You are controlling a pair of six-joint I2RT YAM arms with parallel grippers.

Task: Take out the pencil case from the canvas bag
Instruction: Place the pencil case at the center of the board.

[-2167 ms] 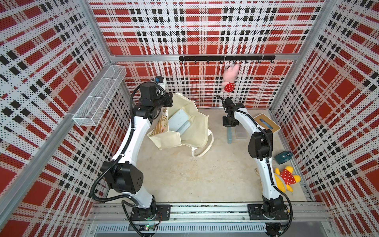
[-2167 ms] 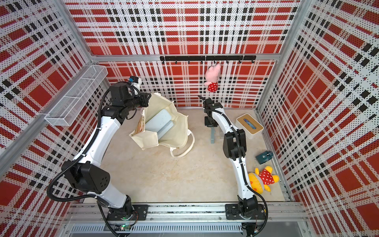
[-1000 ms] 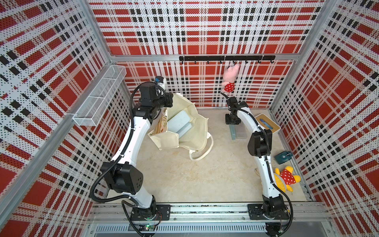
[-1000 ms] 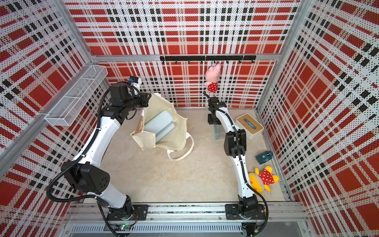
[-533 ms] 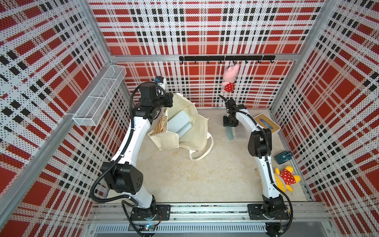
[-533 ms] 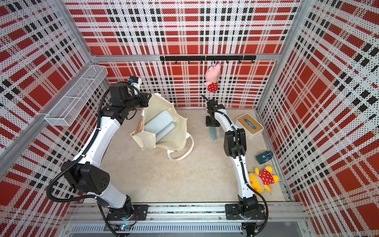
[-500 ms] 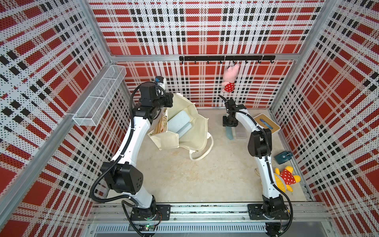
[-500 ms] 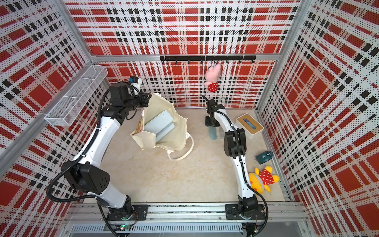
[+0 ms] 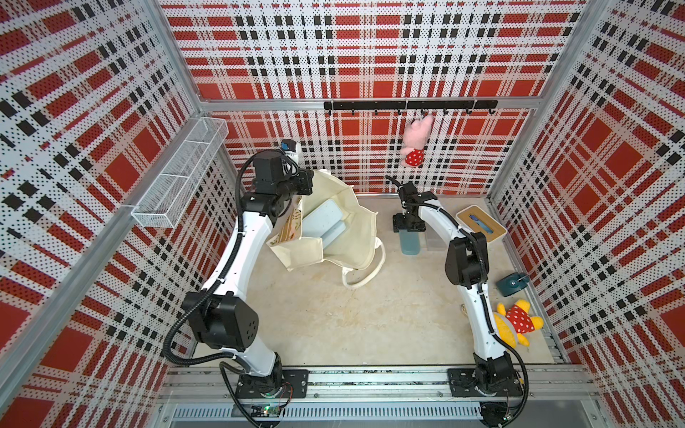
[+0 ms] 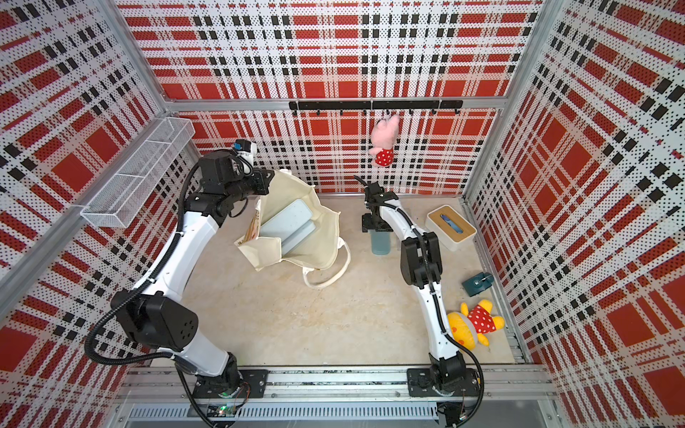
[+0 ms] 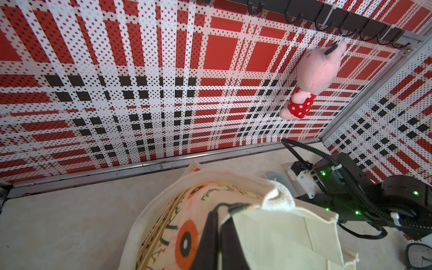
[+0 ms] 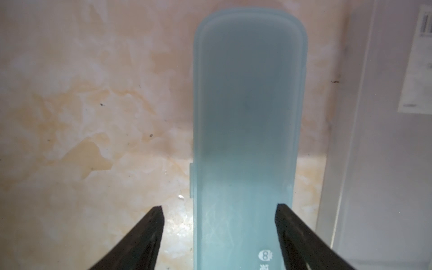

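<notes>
Release looks to be the step in hand, since the pencil case already lies outside the bag and little of the task seems left. Reading from the left, the left arm reaches over to the canvas bag, which slumps open on the tabletop. In the left wrist view the left jaws are together, pinching the cream cloth of the bag's rim. In both top views the bag's mouth gapes upward and shows pale blue flat things inside, whose nature I cannot tell. Right of the bag, and apart from it, the pencil case lies flat on the bare tabletop. It is a long, translucent blue case, and its far end sits under the right jaws. The right wrist view shows those jaws apart, straddling that end of the case. One jaw stands clear, with bare tabletop between it and the case. The other overlaps the case's edge in the picture, and whether it touches I cannot tell. Nothing is clamped. Just beside the case on its right is a clear box, and further right stands a white box with a wooden lid. The next move, as I judge it, calls for the right jaws to stay low at the case and close on it again. After that the left jaws can let the bag go.
</notes>
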